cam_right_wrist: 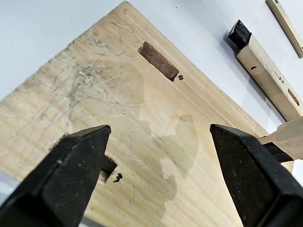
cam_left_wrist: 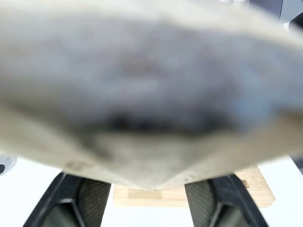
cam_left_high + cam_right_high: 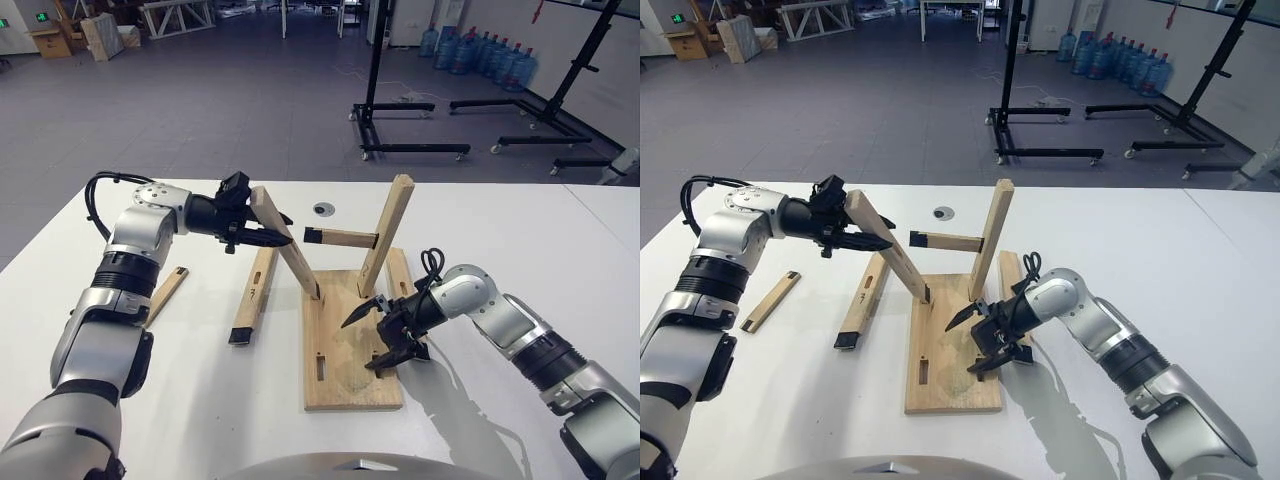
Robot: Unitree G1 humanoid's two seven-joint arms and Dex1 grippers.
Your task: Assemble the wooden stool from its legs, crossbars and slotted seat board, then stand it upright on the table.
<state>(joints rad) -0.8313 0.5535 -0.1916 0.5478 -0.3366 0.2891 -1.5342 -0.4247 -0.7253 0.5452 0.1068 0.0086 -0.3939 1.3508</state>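
We are mid-assembly: the seat board (image 3: 345, 385) lies flat on the table (image 3: 520, 230), with two legs standing tilted in its slots. Our left gripper (image 3: 272, 236) is clamped on the upper end of the left leg (image 3: 298, 265). A crossbar (image 3: 345, 238) juts from the right leg (image 3: 388, 232) towards it. Our right gripper (image 3: 357, 344) hangs wide open and holds nothing, over the board by the right leg's foot. Next, we judge, the left leg must swing onto the crossbar's end while the right leg is steadied.

The desk (image 3: 520, 230) is lit brightly and evenly from overhead, and no glare is seen. Faint, soft-edged shadows are cast on it and on the board (image 1: 94, 85). In the left wrist view the leg (image 2: 142, 85), close to the lens, is rendered wholly out of focus. The floor (image 3: 200, 100) behind is lit more dimly.
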